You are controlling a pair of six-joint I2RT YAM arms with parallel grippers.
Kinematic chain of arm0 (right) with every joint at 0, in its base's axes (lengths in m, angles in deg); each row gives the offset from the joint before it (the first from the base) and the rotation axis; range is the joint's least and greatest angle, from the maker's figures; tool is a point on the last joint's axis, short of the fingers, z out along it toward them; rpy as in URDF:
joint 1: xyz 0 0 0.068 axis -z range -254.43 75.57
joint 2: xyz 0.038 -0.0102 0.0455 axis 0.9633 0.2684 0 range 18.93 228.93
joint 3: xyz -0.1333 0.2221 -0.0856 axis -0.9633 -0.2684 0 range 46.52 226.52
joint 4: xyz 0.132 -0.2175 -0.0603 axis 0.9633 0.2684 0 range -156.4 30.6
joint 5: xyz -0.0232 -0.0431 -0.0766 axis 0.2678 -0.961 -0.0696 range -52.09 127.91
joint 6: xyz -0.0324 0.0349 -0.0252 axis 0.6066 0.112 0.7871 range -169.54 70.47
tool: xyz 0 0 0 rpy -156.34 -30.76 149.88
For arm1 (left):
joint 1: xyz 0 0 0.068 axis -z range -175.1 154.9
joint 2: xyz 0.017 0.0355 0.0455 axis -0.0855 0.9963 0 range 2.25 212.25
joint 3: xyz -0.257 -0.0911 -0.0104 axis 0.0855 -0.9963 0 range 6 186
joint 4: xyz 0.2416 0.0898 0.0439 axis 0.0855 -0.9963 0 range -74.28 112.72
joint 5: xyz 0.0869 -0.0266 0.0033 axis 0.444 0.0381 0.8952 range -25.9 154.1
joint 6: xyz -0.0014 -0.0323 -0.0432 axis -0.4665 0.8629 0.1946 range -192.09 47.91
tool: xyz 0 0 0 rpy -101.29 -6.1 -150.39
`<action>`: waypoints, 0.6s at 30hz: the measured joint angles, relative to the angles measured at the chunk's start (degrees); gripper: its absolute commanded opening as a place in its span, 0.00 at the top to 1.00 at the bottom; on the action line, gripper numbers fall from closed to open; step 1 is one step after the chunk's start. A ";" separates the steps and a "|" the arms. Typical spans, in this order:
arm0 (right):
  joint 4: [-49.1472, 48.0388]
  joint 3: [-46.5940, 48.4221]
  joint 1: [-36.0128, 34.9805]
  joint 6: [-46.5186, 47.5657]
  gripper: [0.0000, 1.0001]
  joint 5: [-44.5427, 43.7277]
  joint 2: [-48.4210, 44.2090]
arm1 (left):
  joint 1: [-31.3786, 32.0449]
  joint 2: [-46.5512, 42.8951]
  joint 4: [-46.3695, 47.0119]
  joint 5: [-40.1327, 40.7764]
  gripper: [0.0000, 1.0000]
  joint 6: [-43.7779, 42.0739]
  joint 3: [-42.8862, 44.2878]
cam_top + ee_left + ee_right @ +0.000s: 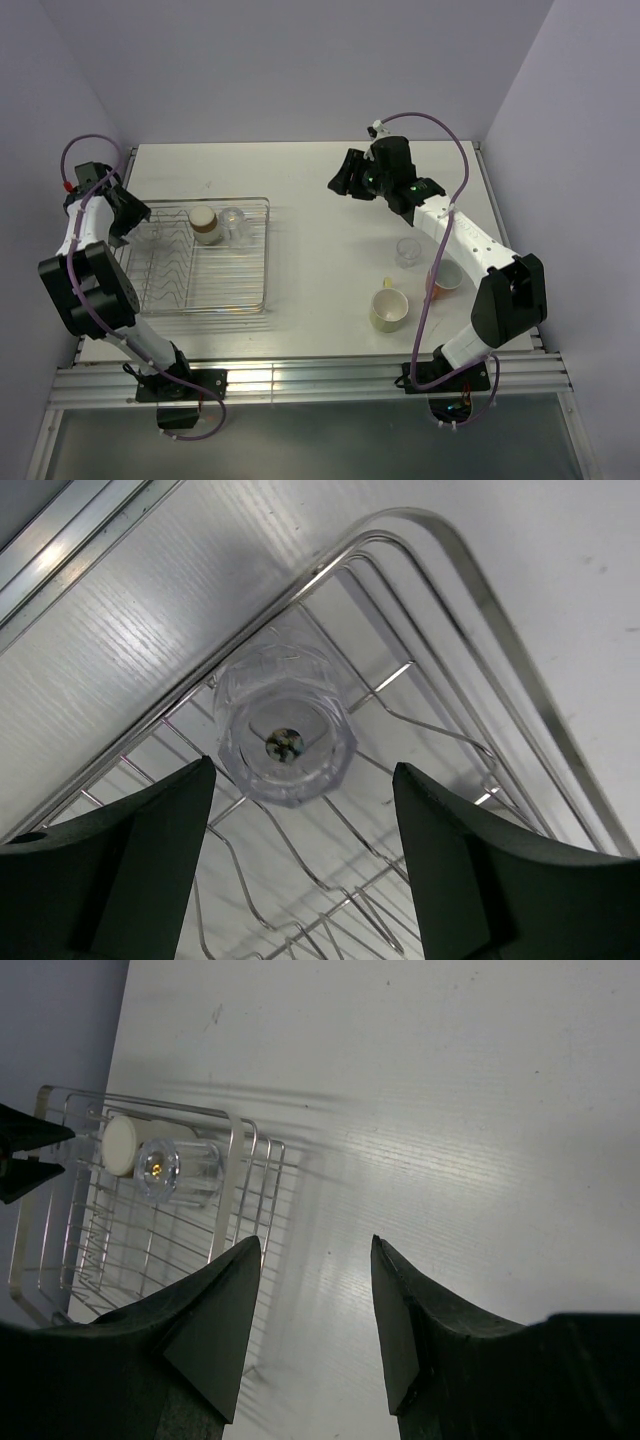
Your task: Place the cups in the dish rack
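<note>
Nearest on the white surface point(320, 200), on the right side, stands the pale yellow-green mug point(388, 308), upright with its mouth up. Just beyond it the salmon-orange mug point(445, 278) sits partly behind the right arm. A clear tumbler point(408, 252) stands near both, a little farther back.

The silver wire dish rack point(255, 300) lies on the left side. In its far part are the brown-and-cream cup point(205, 226), cream end showing, and a second clear tumbler point(232, 222) just beside it on the right.

The left wrist view shows a faceted clear glass point(285, 745) standing among the rack's wires against the rim, near a rounded corner, its round base facing the camera. I cannot tell whether it is the tumbler beside the brown cup.

The left fingers point(130, 870) are spread wide over the rack's far left part, holding and touching nothing.

Farthest, the right fingers point(215, 1330) hang above bare surface right of the rack, apart and empty.
</note>
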 measured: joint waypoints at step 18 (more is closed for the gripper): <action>3.56 0.15 0.00 1.07 0.45 -6.21 0.02 | 9.84 -22.38 2.47 -4.92 0.22 -0.02 -3.39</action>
